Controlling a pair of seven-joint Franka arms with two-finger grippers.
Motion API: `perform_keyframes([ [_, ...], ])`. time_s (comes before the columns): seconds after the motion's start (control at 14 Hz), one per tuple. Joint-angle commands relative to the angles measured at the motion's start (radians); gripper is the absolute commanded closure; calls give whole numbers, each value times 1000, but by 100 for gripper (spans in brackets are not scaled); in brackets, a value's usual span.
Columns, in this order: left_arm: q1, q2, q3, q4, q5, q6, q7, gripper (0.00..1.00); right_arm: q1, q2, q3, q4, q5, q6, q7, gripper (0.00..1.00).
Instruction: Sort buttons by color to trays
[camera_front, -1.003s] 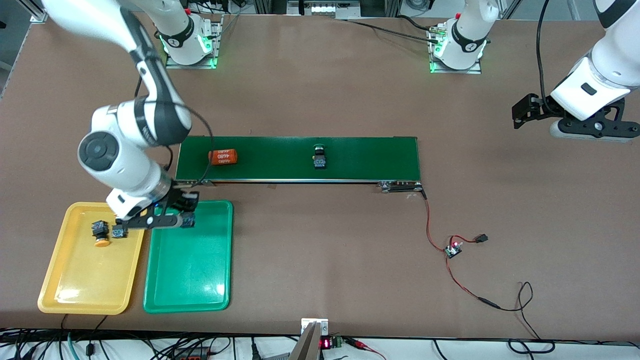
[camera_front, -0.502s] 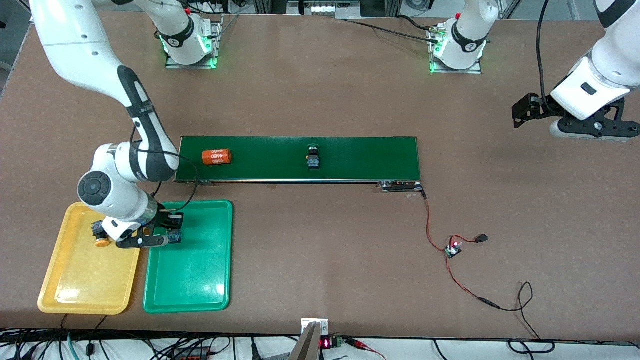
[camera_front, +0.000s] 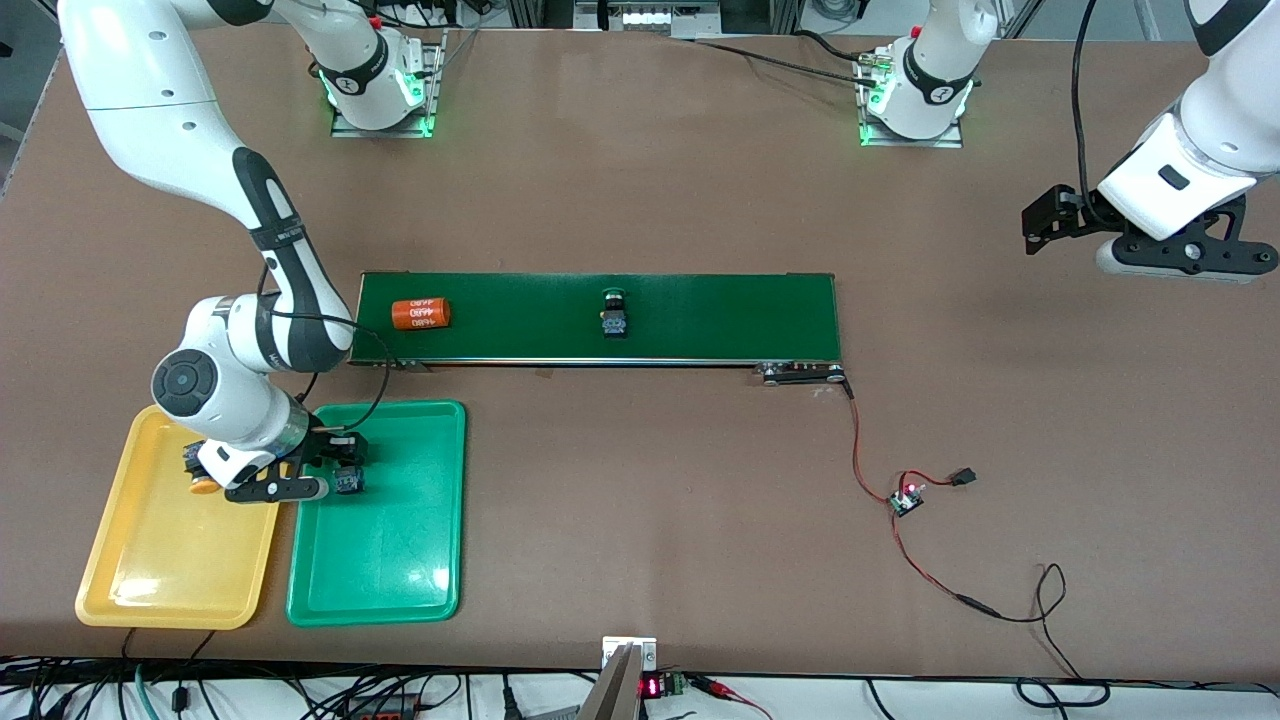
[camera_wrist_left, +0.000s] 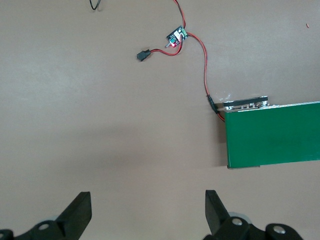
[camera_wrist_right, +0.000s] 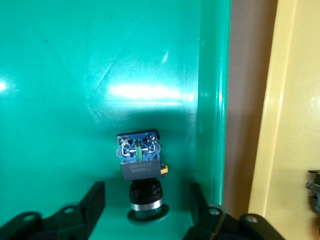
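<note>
My right gripper (camera_front: 318, 488) is low over the green tray (camera_front: 390, 560), at its edge next to the yellow tray (camera_front: 160, 560). In the right wrist view it (camera_wrist_right: 146, 200) is open. A green-capped button (camera_wrist_right: 140, 167) rests on the green tray (camera_wrist_right: 60, 60), its cap between the fingers and touching neither; it also shows in the front view (camera_front: 347, 481). A yellow-capped button (camera_front: 203, 484) lies in the yellow tray. Another green-capped button (camera_front: 612, 312) sits on the conveyor belt (camera_front: 720, 315). My left gripper (camera_front: 1170, 262) waits, open (camera_wrist_left: 148, 210) and empty, over bare table at the left arm's end.
An orange cylinder (camera_front: 420, 314) with white numbers lies on the belt toward the right arm's end. A small circuit board (camera_front: 907, 497) with red wires lies on the table nearer the front camera than the belt's motor end. The yellow tray's rim (camera_wrist_right: 300, 125) runs beside the green tray.
My right gripper came down with the green-capped button to the green tray, beside the yellow tray. The cylinder and the button on the belt moved toward the right arm's end. The left arm stayed still.
</note>
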Motion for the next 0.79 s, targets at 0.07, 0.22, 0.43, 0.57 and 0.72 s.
perform_keyframes([
  [0.07, 0, -5, -1, 16, -18, -29, 11, 0, -9, -154, 42, -153, 10, -28, 14, 9],
  [0.22, -2, -7, -1, 17, -16, -32, 11, 0, -9, -268, 96, -280, 24, -33, 113, 8],
  [0.43, -2, -8, -1, 19, -16, -33, 11, 0, -7, -411, 229, -439, 24, -34, 346, 7],
  [0.57, -2, -7, -1, 21, -16, -33, 11, 0, -4, -440, 330, -457, 23, -45, 513, 1],
  [0.72, -2, -7, -1, 22, -16, -33, 11, 0, 1, -439, 390, -457, 17, -43, 563, 0],
])
